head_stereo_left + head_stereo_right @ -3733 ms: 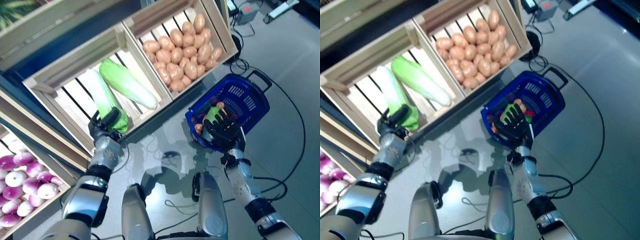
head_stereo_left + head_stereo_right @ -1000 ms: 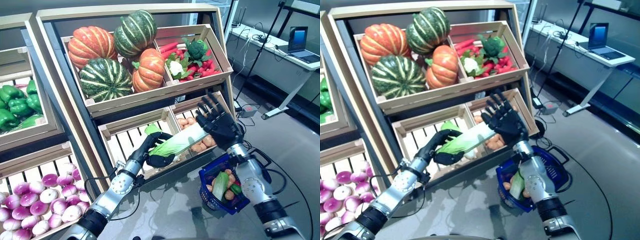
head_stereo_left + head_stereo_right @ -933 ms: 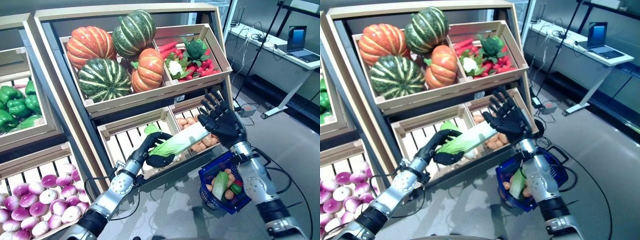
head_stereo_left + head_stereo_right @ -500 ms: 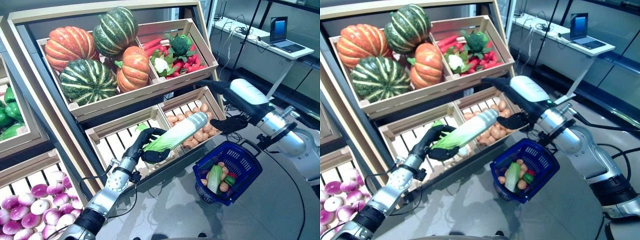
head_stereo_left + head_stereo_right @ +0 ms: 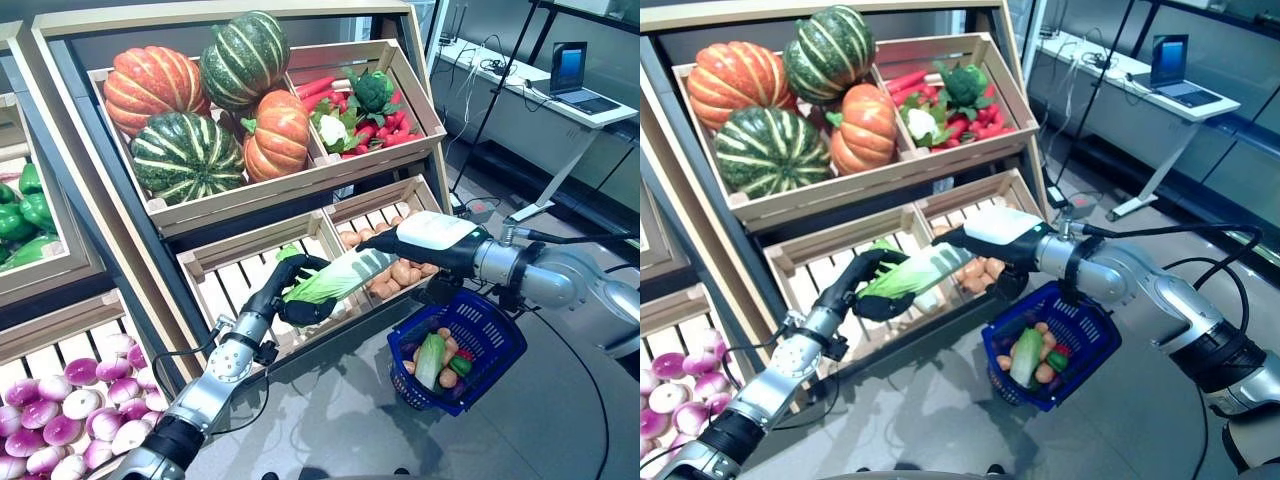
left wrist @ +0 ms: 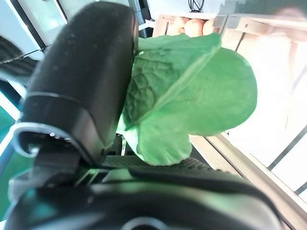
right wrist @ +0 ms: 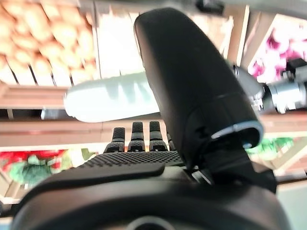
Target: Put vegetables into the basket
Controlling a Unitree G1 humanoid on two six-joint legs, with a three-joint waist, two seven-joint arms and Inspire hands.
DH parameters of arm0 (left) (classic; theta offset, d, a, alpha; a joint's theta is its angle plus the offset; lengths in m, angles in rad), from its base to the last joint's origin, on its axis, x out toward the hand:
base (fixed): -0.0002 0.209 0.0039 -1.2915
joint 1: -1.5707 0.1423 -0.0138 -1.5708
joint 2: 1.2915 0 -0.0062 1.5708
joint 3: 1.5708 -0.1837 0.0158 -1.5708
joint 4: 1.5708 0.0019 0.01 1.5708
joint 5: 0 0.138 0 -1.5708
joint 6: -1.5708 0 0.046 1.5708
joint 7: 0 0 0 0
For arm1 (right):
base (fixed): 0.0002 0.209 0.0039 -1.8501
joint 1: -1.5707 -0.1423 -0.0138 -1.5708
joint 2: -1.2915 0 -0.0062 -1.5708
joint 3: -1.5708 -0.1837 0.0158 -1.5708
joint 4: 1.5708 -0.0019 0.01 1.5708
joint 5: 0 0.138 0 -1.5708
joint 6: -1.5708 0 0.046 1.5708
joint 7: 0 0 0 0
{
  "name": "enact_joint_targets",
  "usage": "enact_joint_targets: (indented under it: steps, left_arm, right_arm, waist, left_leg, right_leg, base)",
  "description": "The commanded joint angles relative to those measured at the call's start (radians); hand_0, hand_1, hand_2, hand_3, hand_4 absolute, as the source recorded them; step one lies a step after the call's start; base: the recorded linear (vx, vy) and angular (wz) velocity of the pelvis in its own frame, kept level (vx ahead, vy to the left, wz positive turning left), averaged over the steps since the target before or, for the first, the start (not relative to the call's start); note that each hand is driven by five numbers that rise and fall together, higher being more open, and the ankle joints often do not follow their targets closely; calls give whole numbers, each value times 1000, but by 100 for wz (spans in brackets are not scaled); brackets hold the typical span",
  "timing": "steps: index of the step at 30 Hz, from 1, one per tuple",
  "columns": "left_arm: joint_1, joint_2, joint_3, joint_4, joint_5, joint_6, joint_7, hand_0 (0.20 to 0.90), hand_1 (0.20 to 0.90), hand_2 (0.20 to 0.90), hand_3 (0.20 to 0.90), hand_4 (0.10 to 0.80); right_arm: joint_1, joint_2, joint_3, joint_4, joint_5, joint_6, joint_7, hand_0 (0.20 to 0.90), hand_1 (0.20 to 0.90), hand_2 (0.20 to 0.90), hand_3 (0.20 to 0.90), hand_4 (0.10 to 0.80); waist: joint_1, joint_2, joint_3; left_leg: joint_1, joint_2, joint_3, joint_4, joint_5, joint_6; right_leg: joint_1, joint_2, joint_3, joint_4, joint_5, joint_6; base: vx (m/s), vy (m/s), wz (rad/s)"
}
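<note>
My left hand is shut on the leafy green end of a napa cabbage and holds it in the air in front of the stand's lower crates. The left wrist view shows the green leaves against my thumb. My right hand is open, with straight fingers at the cabbage's white end; the right wrist view shows that white end just past its fingers. The blue basket stands on the floor below my right arm. It holds a green-white cabbage and potatoes.
The wooden stand with slanted crates rises in front and to the left. A desk with a laptop stands at the back right. Grey floor spreads to the right of the basket.
The camera has shifted. My right hand has come up and leftward to the cabbage's white end. My left hand has lifted the cabbage out of the crate.
</note>
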Motion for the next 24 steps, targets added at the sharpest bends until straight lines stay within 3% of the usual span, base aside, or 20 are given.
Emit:
enact_joint_targets:
  steps: [1, 7, 16, 20, 24]
  left_arm:
    - [-203, 32, -21, -136, -43, -76, 18, 300, 300, 300, 300, 400]
    - [-234, 7, -48, -181, -95, -32, -32, 300, 300, 300, 300, 400]
    - [-245, -7, -104, -260, -168, 65, -135, 300, 300, 300, 300, 400]
    - [-228, 5, -94, -265, -185, 83, -154, 300, 300, 300, 300, 400]
    - [-215, 16, -82, -250, -193, 76, -166, 300, 300, 300, 300, 400]
  right_arm:
    - [-195, 48, 74, 48, -74, 64, 35, 900, 900, 900, 900, 800]
    - [-242, 139, 141, 145, -156, 97, 17, 900, 900, 900, 900, 800]
    - [-218, 279, 113, 281, -349, 148, -215, 900, 900, 900, 900, 800]
    - [-163, 275, 44, 241, -372, 133, -301, 900, 900, 900, 900, 800]
    - [-135, 254, 11, 196, -401, 124, -289, 900, 900, 900, 900, 800]
  waist:
    - [26, -24, -43]
    - [36, -24, -41]
    - [49, -12, -28]
    - [47, -6, -26]
    - [46, -4, -29]
  left_leg:
    - [-2, -3, -14, 2, -49, 3]
    - [-2, -3, -17, 2, -48, 2]
    - [-6, -4, -27, 2, -51, 8]
    - [-5, -4, -28, 2, -55, 10]
    - [-6, -4, -28, 2, -56, 10]
  right_leg:
    - [45, -37, 9, 25, -31, -4]
    - [46, -38, 6, 24, -29, -4]
    - [47, -40, 5, 21, -30, 0]
    - [50, -41, 4, 20, -32, 3]
    - [49, -43, 1, 17, -32, 6]
  base:
    - [0, 0, 0]
    - [0, 0, 0]
    - [-8, 2, 2]
    - [0, 0, 0]
    - [0, 0, 0]
